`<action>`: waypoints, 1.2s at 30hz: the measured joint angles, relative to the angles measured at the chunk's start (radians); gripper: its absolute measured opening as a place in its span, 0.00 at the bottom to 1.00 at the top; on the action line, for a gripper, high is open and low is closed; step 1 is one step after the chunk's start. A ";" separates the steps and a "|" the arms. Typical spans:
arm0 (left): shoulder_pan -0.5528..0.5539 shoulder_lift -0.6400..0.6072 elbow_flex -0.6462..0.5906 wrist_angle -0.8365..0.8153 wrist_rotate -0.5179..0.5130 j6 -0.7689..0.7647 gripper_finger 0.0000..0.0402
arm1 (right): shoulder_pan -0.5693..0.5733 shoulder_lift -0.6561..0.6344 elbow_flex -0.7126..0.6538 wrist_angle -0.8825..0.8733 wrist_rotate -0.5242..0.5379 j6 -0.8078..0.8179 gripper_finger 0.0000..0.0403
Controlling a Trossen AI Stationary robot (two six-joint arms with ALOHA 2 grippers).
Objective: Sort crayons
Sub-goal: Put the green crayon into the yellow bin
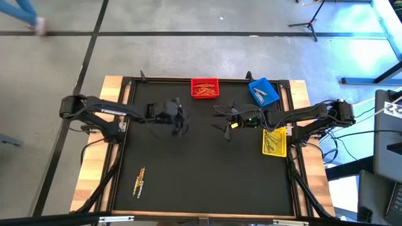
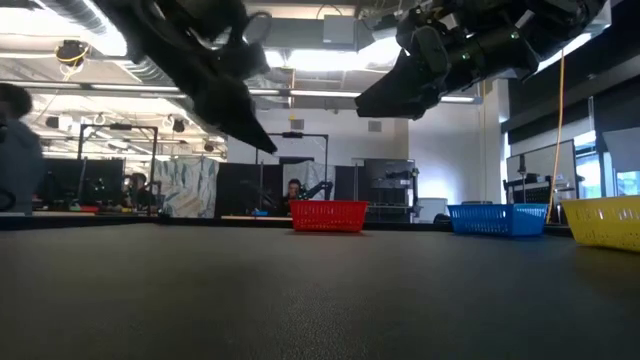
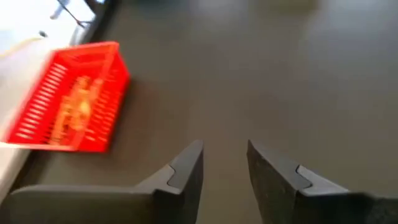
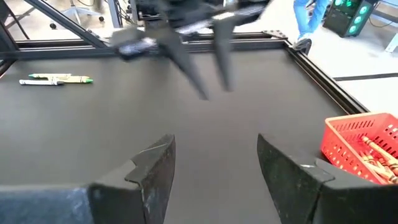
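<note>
From above, the red bin (image 1: 205,88), blue bin (image 1: 263,91) and yellow bin (image 1: 274,142) each hold crayons; a few crayons (image 1: 139,181) lie on the bench (image 1: 207,182) near its front left. The left gripper (image 1: 181,125) hovers mid-bench, the right gripper (image 1: 227,132) beside the yellow bin. Wrist views show both with fingers apart, empty.

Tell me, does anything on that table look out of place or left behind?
Yes: a few crayons lie loose on the mat near the table's front left corner, far from the red bin, blue bin and yellow bin, which already hold crayons. Both grippers, left and right, are open and empty.
</note>
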 joint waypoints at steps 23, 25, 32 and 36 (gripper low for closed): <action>-0.682 -0.036 0.125 -0.460 -0.243 -0.817 0.29 | 0.182 0.000 0.000 0.058 0.000 -0.055 0.56; -0.706 -0.038 0.159 -0.576 -0.243 -0.933 0.29 | 0.193 0.000 0.000 0.057 0.000 -0.054 0.56; -0.764 -0.038 0.200 -0.756 -0.100 -1.338 0.29 | 0.220 0.000 0.000 0.049 0.000 -0.042 0.56; -0.801 -0.037 0.170 -0.778 -0.045 -1.499 0.29 | 0.216 0.000 0.000 0.049 0.001 -0.021 0.56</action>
